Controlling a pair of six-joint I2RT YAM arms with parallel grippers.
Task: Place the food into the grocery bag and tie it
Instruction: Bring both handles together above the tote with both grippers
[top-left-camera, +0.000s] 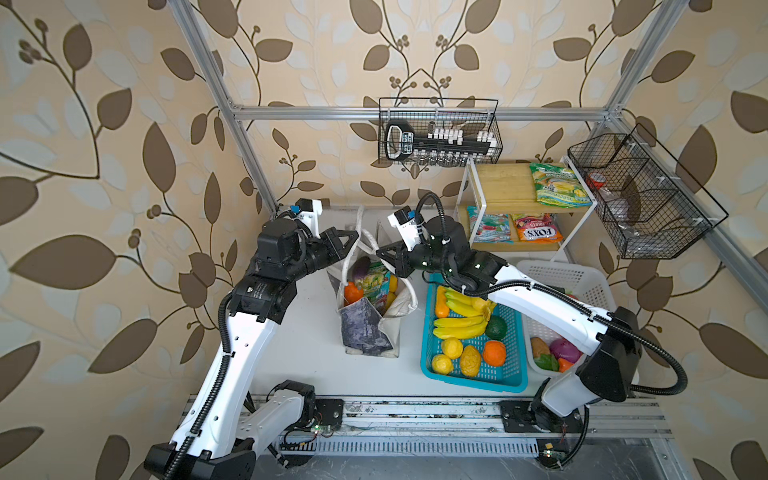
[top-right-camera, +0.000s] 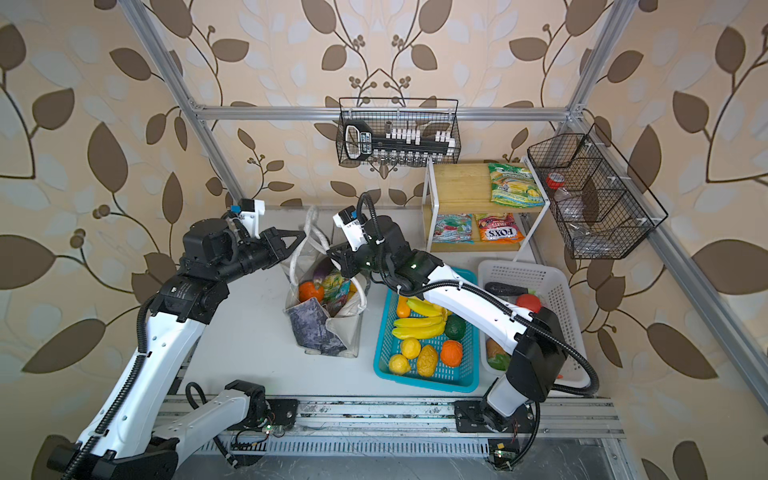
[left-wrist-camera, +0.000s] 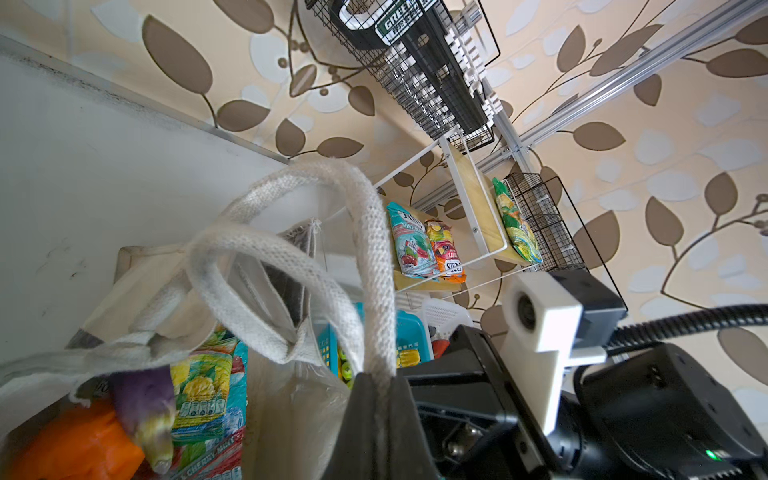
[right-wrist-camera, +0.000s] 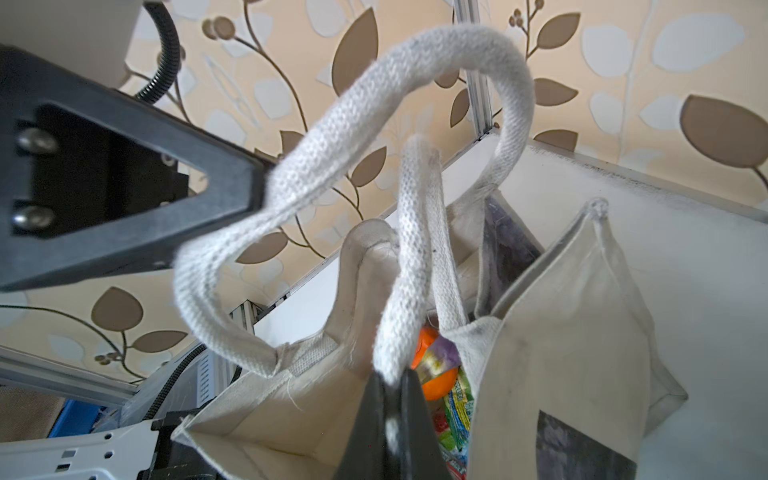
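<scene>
Left gripper (left-wrist-camera: 376, 388) clamped on one handle (left-wrist-camera: 374, 249); right gripper (right-wrist-camera: 390, 384) clamped on the other handle (right-wrist-camera: 411, 257). Bag (top-left-camera: 365, 332) sits below both on tabletop (top-left-camera: 303, 332); food (top-left-camera: 353, 292) inside half hidden by fabric.

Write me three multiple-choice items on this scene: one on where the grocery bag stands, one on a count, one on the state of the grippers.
1. The grocery bag stands:
A. on the table, left of the blue basket
B. inside that basket
C. under that basket

2. How many sweet packets lie on the shelf rack?
A. one
B. five
C. three

3. The left gripper and right gripper are:
A. open above the bag
B. each shut on a bag handle
C. open, flat on the table

Key:
1 A: both top views show it upright on the table beside the basket.
2 C: one green packet lies on the top board and two lie below.
3 B: each wrist view shows closed fingers pinching a white loop.
</scene>
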